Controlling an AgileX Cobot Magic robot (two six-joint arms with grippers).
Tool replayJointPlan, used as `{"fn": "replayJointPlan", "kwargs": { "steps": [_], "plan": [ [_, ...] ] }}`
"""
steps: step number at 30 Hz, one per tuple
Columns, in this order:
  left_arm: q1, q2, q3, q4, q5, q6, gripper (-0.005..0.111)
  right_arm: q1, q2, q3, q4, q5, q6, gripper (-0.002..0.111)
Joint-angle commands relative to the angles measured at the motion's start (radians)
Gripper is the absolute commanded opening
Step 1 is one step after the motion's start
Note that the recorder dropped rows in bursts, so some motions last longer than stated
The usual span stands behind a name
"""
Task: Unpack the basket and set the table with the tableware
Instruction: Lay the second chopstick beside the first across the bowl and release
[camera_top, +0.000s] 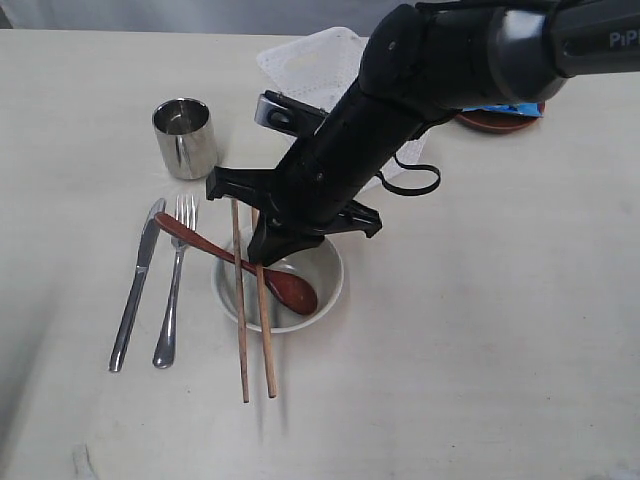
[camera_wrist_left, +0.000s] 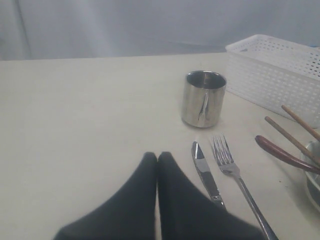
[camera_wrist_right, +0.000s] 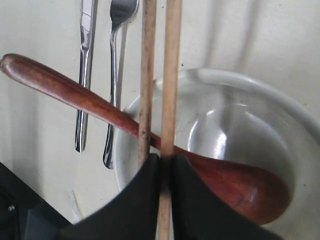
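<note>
Left hand (camera_wrist_left: 158, 159): fingers pressed together, nothing in them, held well above the surface (camera_top: 480, 330) just short of the knife and fork handles. It showed only in its own wrist view.

Knife (camera_top: 137, 285) and fork (camera_top: 175, 280) lay side by side at the left, flat on the surface, roughly parallel, knife outermost. Mug (camera_top: 185, 138) stood upright behind them, apart from both.

Spoon (camera_top: 200, 240): handle stuck out left over the bowl rim toward the fork tines, head sat inside the bowl (camera_top: 325, 262). The bowl stood near centre, just right of the fork.

Chopsticks (camera_top: 243, 340) ran near-parallel across the left part of the bowl, over the spoon handle, near ends out past the rim at the front.

Right hand (camera_wrist_right: 165, 167): reached down over the bowl, fingers closed on one chopstick, the paler one. The darker one ran just beside the fingers, outside the grip.

Basket (camera_top: 315, 60): on the surface at the far edge behind the right arm, mostly hidden, contents not readable.

Plate (camera_top: 495, 123): far right, half hidden by the arm, blue packet (camera_top: 515, 109) on it.
</note>
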Motion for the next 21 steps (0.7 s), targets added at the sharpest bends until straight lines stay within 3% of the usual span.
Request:
{"fn": "replayJointPlan", "kwargs": {
  "steps": [1,10,17,21],
  "plan": [
    [-0.005,-0.003,0.003,0.009,-0.011,-0.004,0.0,0.0,0.0,-0.002,0.003,0.001,-0.013,0.0],
    [-0.005,-0.003,0.003,0.009,-0.011,-0.004,0.0,0.0,0.0,-0.002,0.003,0.017,-0.039,0.002],
    [-0.005,-0.003,0.003,0.009,-0.011,-0.004,0.0,0.0,0.0,-0.002,0.039,0.005,-0.054,0.04],
    [-0.005,-0.003,0.003,0.009,-0.011,-0.004,0.0,0.0,0.0,-0.002,0.124,0.002,-0.112,0.041]
  ]
}}
